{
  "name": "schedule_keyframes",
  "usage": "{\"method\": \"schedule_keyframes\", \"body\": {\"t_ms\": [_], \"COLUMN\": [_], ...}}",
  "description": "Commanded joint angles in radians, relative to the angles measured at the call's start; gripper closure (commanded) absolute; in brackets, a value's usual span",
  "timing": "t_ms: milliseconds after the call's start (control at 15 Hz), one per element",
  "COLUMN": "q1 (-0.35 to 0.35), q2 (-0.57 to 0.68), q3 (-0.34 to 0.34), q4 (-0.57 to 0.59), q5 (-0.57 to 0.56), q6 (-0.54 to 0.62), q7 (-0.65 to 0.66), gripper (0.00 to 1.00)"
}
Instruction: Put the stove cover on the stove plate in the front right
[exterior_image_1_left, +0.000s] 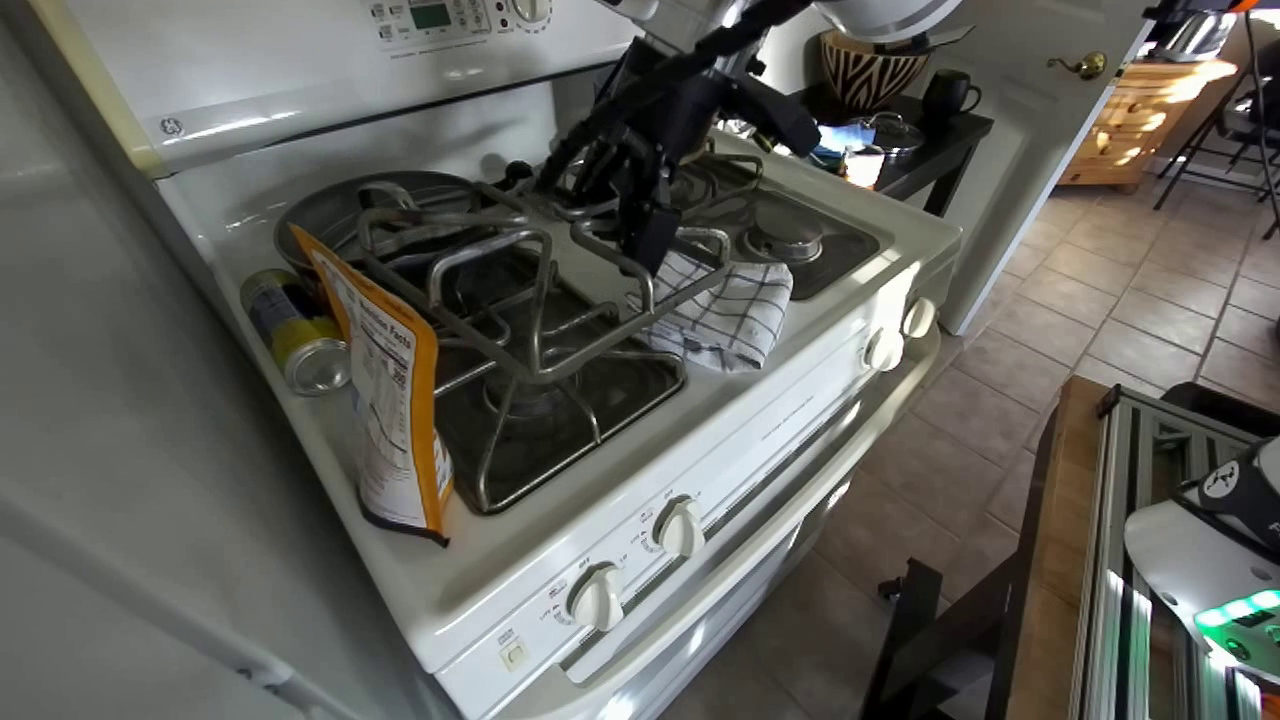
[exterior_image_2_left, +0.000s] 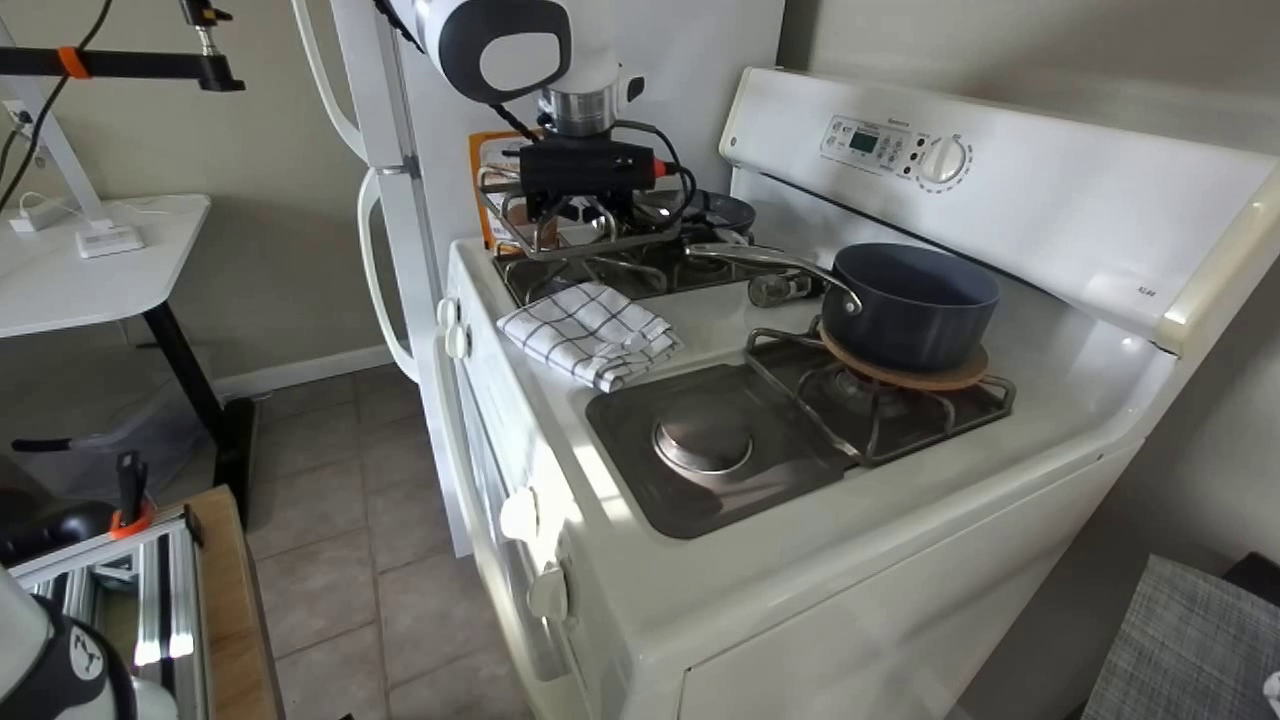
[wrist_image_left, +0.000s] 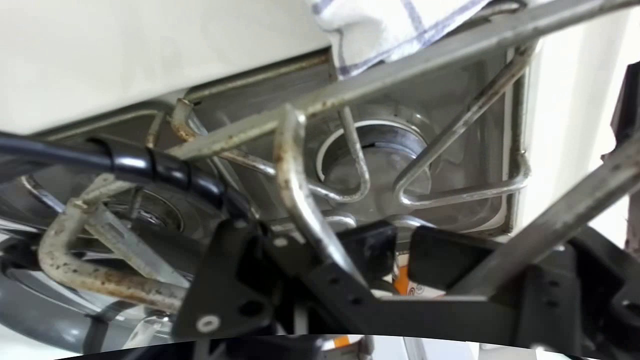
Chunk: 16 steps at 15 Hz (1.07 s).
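Yellow can (exterior_image_1_left: 295, 330) at left edge of white stove (exterior_image_1_left: 600, 490); orange-edged pouch (exterior_image_1_left: 385, 400) upright just beside it; dark pan (exterior_image_1_left: 318, 218) behind both; next, stove cover (wrist_image_left: 296, 180), square metal grate, raised in air above front left burner (wrist_image_left: 387, 165), both close up in wrist view; gripper (wrist_image_left: 402, 245) over it, jaws closed on stove cover; checked cloth (exterior_image_1_left: 720, 315) midway along stove; then stove plate (exterior_image_1_left: 830, 265), front right, round burner cap (exterior_image_1_left: 785, 240) at centre, apart from stove cover; four white knobs (exterior_image_1_left: 884, 348) on stove front; farther right, striped bowl (exterior_image_1_left: 872, 70) and black mug (exterior_image_1_left: 945, 92) on dark table (exterior_image_1_left: 950, 135).
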Motion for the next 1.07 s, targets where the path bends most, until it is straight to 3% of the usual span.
{"method": "schedule_keyframes", "body": {"t_ms": [0, 467, 1000], "q1": [-0.011, -0.011, 0.046], "q2": [-0.092, -0.221, -0.486], "q3": [-0.048, -0.137, -0.181], "q4": [-0.038, -0.134, -0.337], "q5": [0.013, 0.009, -0.018], "q6": [-0.050, -0.187, -0.244], "q7": [-0.027, -0.117, -0.090], "gripper": [1.00, 1.00, 1.00]}}
